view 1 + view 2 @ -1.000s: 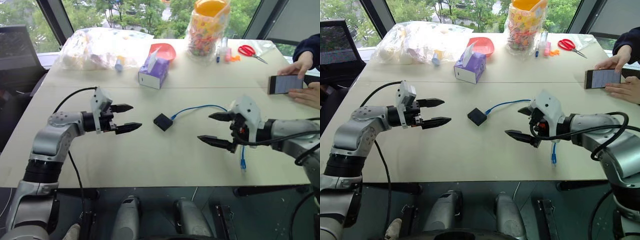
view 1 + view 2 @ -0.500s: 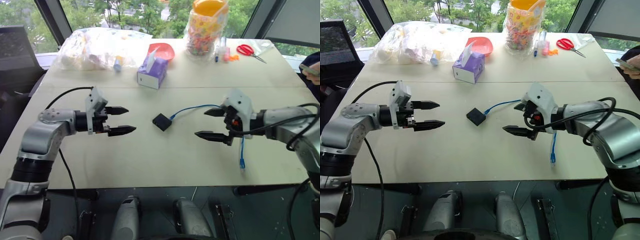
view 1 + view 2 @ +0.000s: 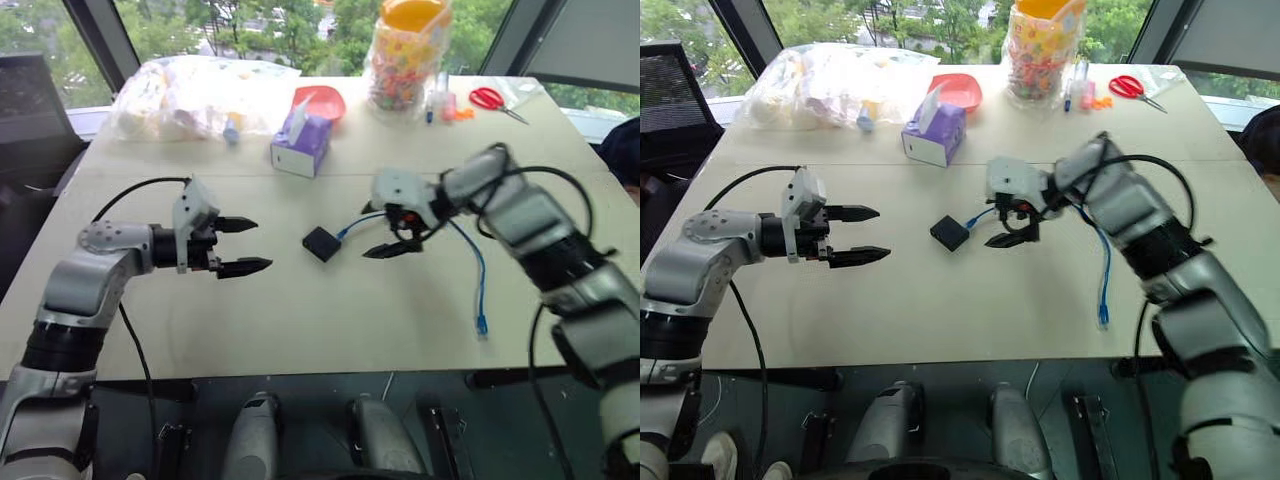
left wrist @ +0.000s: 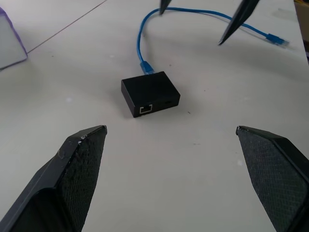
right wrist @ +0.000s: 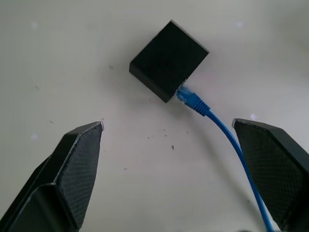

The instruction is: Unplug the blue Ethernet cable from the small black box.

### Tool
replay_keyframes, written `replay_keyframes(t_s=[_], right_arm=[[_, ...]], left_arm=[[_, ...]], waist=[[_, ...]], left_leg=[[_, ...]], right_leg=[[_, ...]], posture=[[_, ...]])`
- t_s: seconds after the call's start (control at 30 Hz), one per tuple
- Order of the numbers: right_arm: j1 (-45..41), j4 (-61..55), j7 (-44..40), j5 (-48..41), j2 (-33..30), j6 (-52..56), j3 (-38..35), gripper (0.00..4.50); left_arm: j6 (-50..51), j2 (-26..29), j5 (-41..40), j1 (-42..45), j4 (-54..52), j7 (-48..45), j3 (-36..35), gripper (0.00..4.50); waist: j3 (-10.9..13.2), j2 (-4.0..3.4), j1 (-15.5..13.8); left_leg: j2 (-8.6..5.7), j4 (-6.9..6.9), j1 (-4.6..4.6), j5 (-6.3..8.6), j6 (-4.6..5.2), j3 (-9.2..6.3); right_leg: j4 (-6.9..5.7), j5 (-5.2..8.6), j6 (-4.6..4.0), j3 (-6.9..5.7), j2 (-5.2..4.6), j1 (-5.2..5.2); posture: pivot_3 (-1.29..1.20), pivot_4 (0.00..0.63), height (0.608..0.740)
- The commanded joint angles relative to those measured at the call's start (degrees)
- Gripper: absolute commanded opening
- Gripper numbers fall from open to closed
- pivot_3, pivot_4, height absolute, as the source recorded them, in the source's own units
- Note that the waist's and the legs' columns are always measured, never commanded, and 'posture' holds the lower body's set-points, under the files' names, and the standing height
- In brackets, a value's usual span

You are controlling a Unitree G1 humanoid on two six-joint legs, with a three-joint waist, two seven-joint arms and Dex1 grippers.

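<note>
The small black box (image 3: 321,243) is seen at the centre of the frame on the tabletop (image 3: 300,320), with the blue Ethernet cable (image 3: 478,270) plugged into its right side — the cord is looped rightward and down to a loose plug at lower right. The right gripper (image 3: 396,232) is held just right of the box, over the cable, jaws spread wide and holding nothing. The left gripper (image 3: 245,246) is placed left of the box, well apart, jaws likewise wide and empty. A purple tissue box (image 3: 301,145) is set above centre.
</note>
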State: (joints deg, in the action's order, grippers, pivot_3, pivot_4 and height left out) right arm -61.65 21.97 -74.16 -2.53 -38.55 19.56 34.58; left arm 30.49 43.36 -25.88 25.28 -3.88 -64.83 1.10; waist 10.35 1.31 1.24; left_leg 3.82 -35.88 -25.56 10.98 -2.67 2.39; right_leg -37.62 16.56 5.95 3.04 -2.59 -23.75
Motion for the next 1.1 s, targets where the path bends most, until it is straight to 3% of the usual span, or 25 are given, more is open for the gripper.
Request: replay_keyframes(t_s=[0.03,0.23,0.5,0.6,0.83,0.97,1.1], right_arm=[[-6.5,11.9,-3.3,4.8,4.9,-8.6,0.6,4.50],[-15.9,36.8,-2.5,14.4,16.2,-22.8,3.4,4.50],[-18.3,51.0,1.8,25.9,21.8,-32.1,5.9,4.50],[-18.5,52.9,3.9,28.1,23.6,-32.4,5.3,3.67],[-17.6,53.8,4.4,29.1,24.8,-32.8,2.2,0.06],[-16.7,51.6,11.0,30.1,22.2,-36.8,0.7,0.02],[-11.9,42.6,19.6,26.0,16.1,-44.6,-5.8,0.02]], left_arm=[[-0.7,-0.3,-0.3,-0.3,-3.7,2.1,-1.8,4.49],[0.6,0.0,-1.2,-3.5,-8.6,5.5,-4.1,4.49],[1.2,-0.5,-1.9,-8.1,-13.6,9.8,-5.8,4.49],[1.9,-0.7,-2.5,-9.4,-15.0,11.2,-6.8,4.50],[2.3,-0.4,-3.3,-9.5,-14.9,11.8,-7.0,4.50],[2.4,-2.8,-3.7,-7.2,-10.8,12.8,-6.4,4.50],[3.6,-6.6,-4.6,-3.0,-5.6,13.7,-5.6,4.50]], waist=[[0.0,-0.02,-0.2],[0.0,-0.03,0.0],[0.0,-0.04,-0.1],[0.0,-0.04,0.1],[0.0,-0.02,1.3],[0.0,-0.02,1.4],[0.0,-0.02,0.8]], left_leg=[[0.00,0.01,-0.03,0.00,0.00,0.00],[0.01,-0.12,-0.06,0.00,-0.01,0.02],[0.01,-0.13,0.00,-0.01,-0.02,0.04],[0.01,-0.12,0.31,0.00,-0.03,0.01],[0.01,-0.20,0.63,-0.16,-0.14,-0.02],[0.01,-0.16,0.65,-0.18,-0.13,-0.05],[-0.03,-0.18,0.55,-0.18,-0.13,-0.06]], right_leg=[[-0.06,0.00,0.01,0.00,0.01,-0.05],[-0.49,0.02,0.06,0.01,0.01,-0.24],[-0.53,0.02,0.05,0.03,0.00,-0.20],[-0.54,0.03,0.04,0.01,0.01,0.09],[-0.52,0.10,-0.28,0.02,-0.02,0.47],[-0.53,0.09,-0.26,0.02,0.01,0.46],[-0.49,0.02,-0.13,0.02,-0.03,0.42]], posture=[[0.00,0.150,0.735],[0.00,0.150,0.735],[0.00,0.150,0.735],[0.00,0.150,0.735],[0.00,0.150,0.735],[0.00,0.150,0.735],[0.00,0.150,0.735]])
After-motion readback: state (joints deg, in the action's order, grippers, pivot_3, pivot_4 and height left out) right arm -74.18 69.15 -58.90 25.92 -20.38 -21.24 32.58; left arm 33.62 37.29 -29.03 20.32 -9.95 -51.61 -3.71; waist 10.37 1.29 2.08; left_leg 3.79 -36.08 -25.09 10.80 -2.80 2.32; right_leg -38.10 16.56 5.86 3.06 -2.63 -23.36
